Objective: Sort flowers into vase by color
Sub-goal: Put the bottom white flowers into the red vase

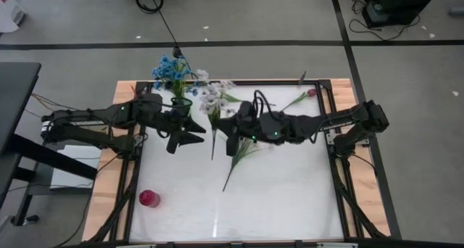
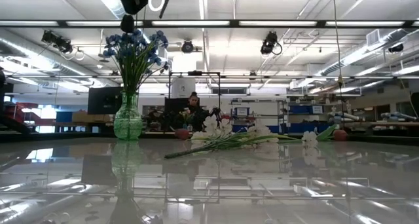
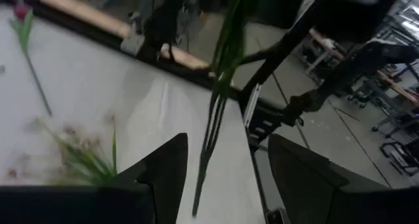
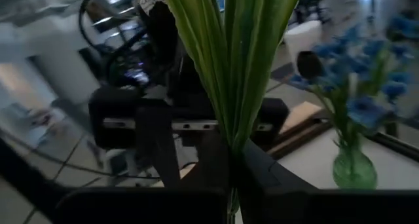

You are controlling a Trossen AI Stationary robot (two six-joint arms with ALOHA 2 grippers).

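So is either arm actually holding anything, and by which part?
Yes: the right gripper has its jaws shut on a flower, low on its green leaves. The left gripper holds nothing.

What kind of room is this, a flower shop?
Probably a robotics lab or workshop, not a shop. The low view shows ceiling strip lights, shelves with equipment and a person at a desk behind the green vase.

Looks like a big robot lab or workshop. Long strip lights [image 2: 275, 22] up on a high open ceiling. Behind the shiny white table [image 2: 262, 185]: shelves, screens, a person sitting at a desk [image 2: 194, 106]. Beside the table: grey floor with black cables [image 1: 156, 5].
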